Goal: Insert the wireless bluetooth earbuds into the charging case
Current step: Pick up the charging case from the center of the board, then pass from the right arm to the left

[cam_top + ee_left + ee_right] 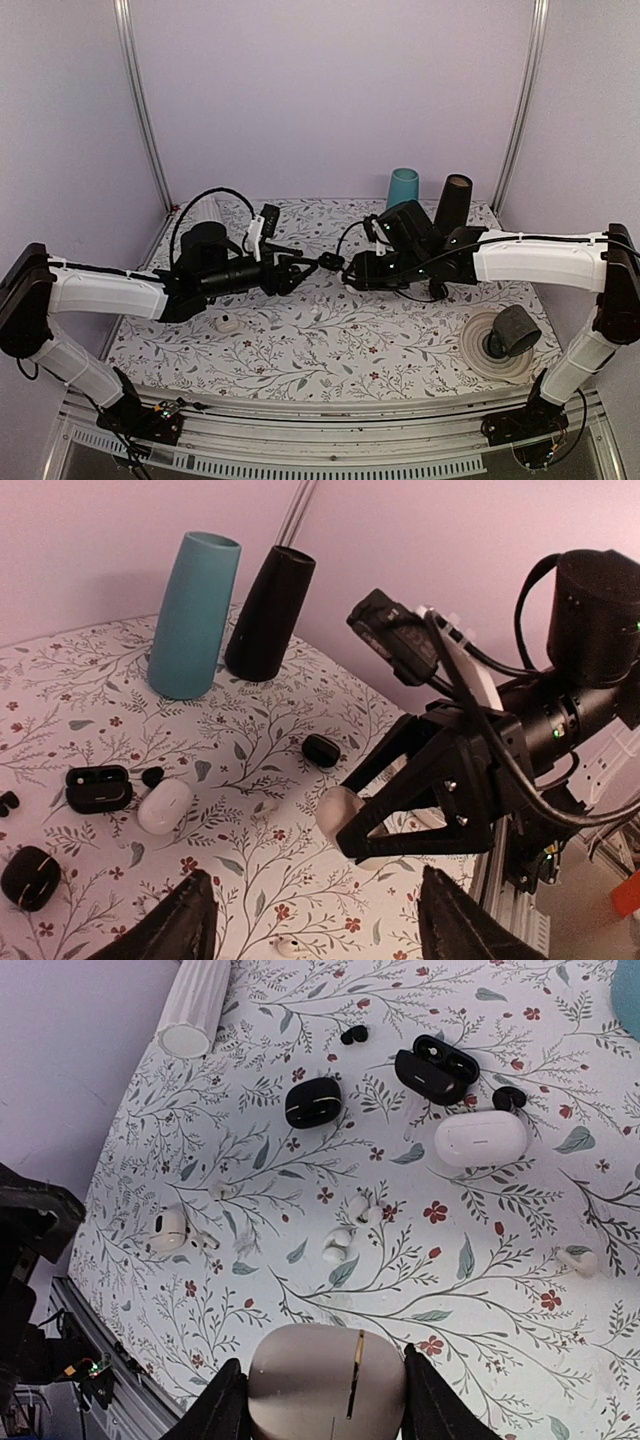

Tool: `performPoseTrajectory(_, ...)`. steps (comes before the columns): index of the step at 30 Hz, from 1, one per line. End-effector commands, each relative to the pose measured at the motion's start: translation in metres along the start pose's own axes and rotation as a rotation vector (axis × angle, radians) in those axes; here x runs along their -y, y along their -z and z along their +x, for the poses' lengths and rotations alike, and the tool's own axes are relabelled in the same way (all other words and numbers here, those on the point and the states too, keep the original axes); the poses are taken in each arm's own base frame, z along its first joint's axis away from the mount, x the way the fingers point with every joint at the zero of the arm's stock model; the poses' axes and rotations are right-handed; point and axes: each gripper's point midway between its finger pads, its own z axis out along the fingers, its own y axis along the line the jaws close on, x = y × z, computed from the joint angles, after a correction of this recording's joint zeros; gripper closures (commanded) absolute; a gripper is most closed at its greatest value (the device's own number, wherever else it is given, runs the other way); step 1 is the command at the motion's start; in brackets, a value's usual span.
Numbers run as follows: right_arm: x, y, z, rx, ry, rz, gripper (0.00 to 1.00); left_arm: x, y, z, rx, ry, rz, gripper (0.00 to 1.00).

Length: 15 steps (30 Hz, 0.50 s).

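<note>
While the right gripper (325, 1405) clamps the charging case (325, 1370) between both fingers, lifted above the middle of the table (300, 360), the left gripper (315, 925) faces it from the left with jaws spread, gripping nothing. Two wireless bluetooth earbuds (338, 1247) lie side by side on the table below; a second white case (480, 1138) rests farther off, beside a black case (435, 1068).

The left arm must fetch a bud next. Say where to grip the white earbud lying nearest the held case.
Probably from straight above, pinching the earbud across its rounded body: it lies loose on the table, with bare surface either side.
</note>
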Motion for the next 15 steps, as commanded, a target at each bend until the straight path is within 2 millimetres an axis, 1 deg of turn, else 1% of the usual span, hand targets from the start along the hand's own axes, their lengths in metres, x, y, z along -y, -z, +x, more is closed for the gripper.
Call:
performPoseTrajectory(1,-0.027,0.017,-0.032,0.096,-0.092,-0.101,0.62,0.004,-0.006,0.003,0.045,0.149,0.023,0.31)
performPoseTrajectory(6,-0.044,0.023,-0.048,0.150,-0.188,-0.191,0.62,0.010,-0.017,0.014,0.052,0.174,-0.018,0.34)
performPoseTrajectory(12,-0.051,0.033,-0.057,0.203,-0.262,-0.253,0.62,0.008,-0.024,0.024,0.071,0.207,-0.073,0.37)
performPoseTrajectory(15,-0.057,0.034,-0.060,0.210,-0.269,-0.274,0.62,0.011,-0.030,0.023,0.078,0.199,-0.073,0.38)
